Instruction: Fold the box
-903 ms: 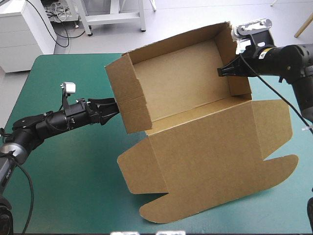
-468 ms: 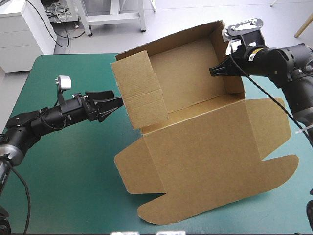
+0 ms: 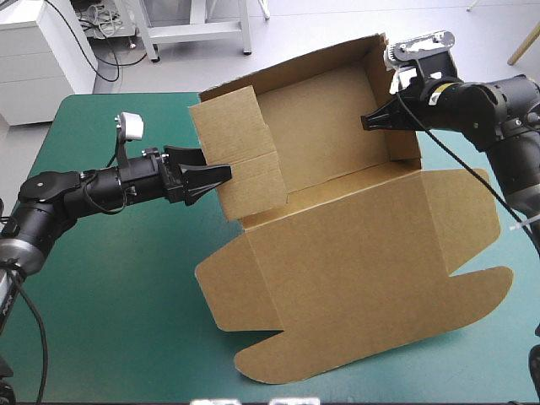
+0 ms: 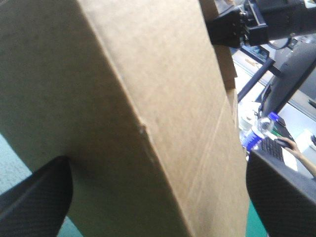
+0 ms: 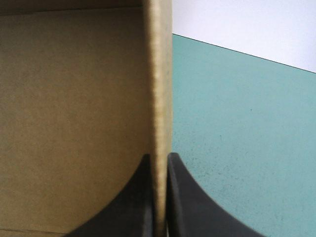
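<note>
The box (image 3: pixel 337 253) blocks my left camera between the spread left end effector (image 3: pixel 213 181), the right end effector (image 3: pixel 369 122) pinches its 2 o'clock wall, and open surface (image 3: pixel 110 278) lies at 8 o'clock.

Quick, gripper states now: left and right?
Left gripper: open, at the box's left wall.
Right gripper: shut on the box's right wall.

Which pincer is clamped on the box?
The right pincer, shut on the brown cardboard box's right end wall; the left pincer stands open at the left wall.
</note>
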